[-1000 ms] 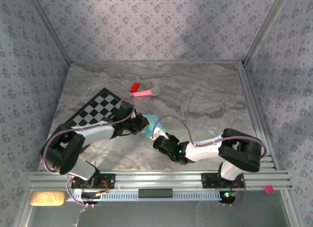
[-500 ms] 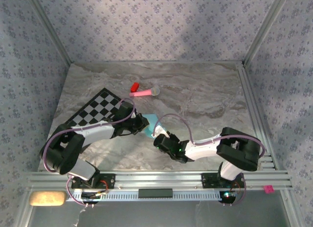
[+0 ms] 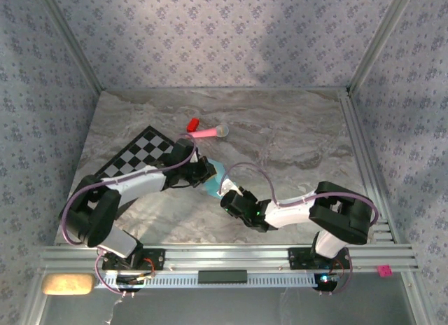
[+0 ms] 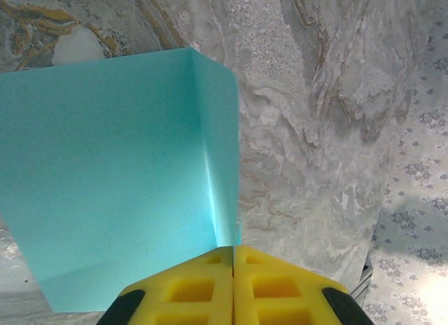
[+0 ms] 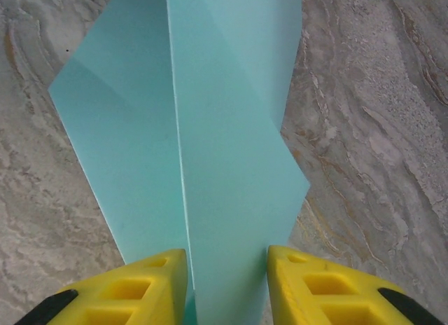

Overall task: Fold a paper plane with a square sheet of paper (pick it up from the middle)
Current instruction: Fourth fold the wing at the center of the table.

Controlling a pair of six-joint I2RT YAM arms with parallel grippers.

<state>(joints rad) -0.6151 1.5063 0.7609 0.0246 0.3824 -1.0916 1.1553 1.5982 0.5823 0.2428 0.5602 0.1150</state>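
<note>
Left jaws clamp the plain blue paper.

1 folded light-blue paper sheet, 1 checkered mat, 1 pink stick toy, 1 small red block, 2 grippers: left gripper, right gripper. 1 marble bench.

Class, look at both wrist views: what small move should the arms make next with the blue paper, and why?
Probably draw the right gripper back off the light-blue paper. Its jaws stand apart astride the raised crease, gripping nothing, while the left gripper is shut on the folded edge, so the sheet should stay put for a fresh grip.
</note>
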